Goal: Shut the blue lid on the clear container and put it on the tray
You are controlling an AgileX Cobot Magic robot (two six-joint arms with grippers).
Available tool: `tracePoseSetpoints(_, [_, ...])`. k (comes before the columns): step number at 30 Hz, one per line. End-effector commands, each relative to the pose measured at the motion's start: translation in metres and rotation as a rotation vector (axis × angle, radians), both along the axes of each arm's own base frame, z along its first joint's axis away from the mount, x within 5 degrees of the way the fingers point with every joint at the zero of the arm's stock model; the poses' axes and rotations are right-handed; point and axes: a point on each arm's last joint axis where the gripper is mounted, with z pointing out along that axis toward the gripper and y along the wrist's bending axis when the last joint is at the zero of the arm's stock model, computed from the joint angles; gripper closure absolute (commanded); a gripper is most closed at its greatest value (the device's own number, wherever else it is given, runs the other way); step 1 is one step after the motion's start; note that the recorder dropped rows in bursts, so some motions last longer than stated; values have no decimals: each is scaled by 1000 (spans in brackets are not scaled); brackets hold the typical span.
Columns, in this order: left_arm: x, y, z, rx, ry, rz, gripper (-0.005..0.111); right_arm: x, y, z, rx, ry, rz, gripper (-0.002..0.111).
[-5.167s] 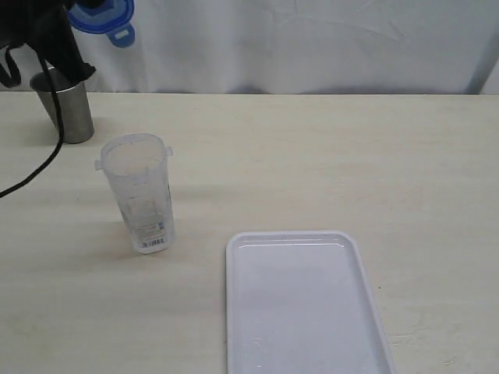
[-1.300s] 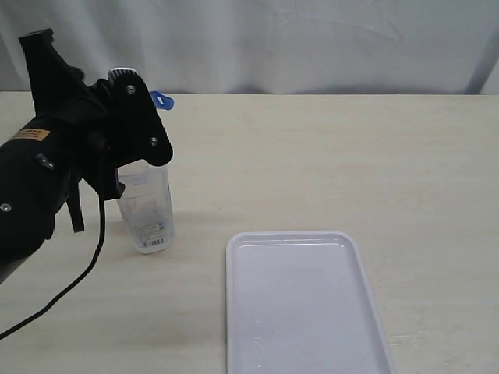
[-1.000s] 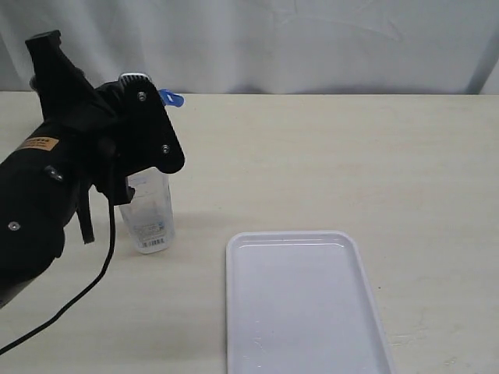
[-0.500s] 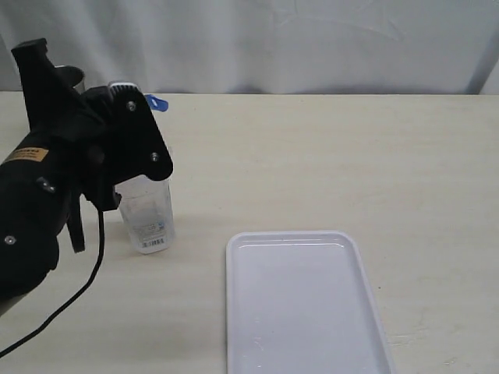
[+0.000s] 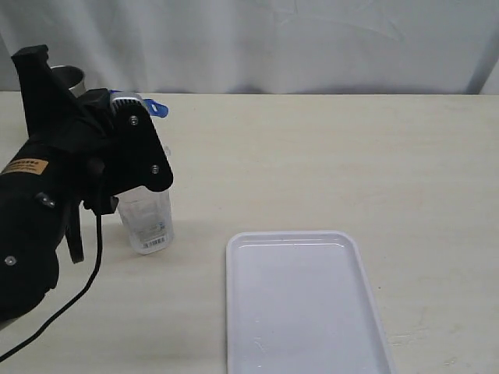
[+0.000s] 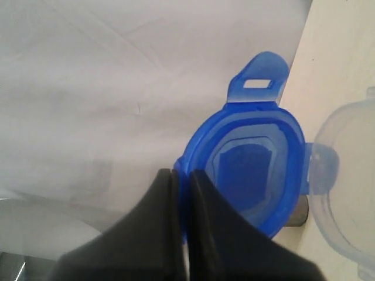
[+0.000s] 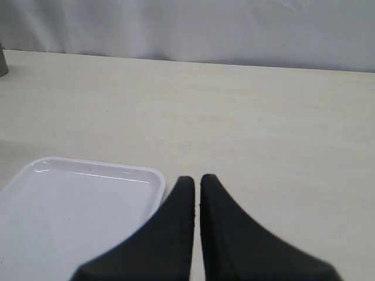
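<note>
Left hand (image 6: 180,175) lowered — blue lid (image 6: 253,161) pinched, above clear container (image 5: 148,216)

**Lid in my left gripper, above the container**

My left gripper (image 6: 180,175) pinches the lid (image 6: 252,170) by its edge, and the lid sticks out ahead of the fingertips. The container (image 5: 146,218) stands on the table (image 5: 351,156) right below, its mouth partly off to one side of the lid. The cup (image 5: 70,75) sits behind my left arm. The tray (image 5: 304,312) lies well right of that gripper, with one corner just beside my right gripper (image 7: 197,180).

Bright, even light; soft shadows; mild glare on the tray (image 7: 99,167).
</note>
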Motion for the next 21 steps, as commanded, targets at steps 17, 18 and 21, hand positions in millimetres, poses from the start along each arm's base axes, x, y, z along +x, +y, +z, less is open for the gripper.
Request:
tracePoseSetpoints(17, [-2,-3,-6,13,61,-28,107,0,0,1,-2,-10,-4,104])
tracePoseSetpoints(18, [-2,-3,-6,12,63,-25,107,0,0,1,-2,-10,-4,104])
tracePoseSetpoints(21, [-3,-2,-7,6,71,-16,107,0,0,1,-2,-10,-4,104])
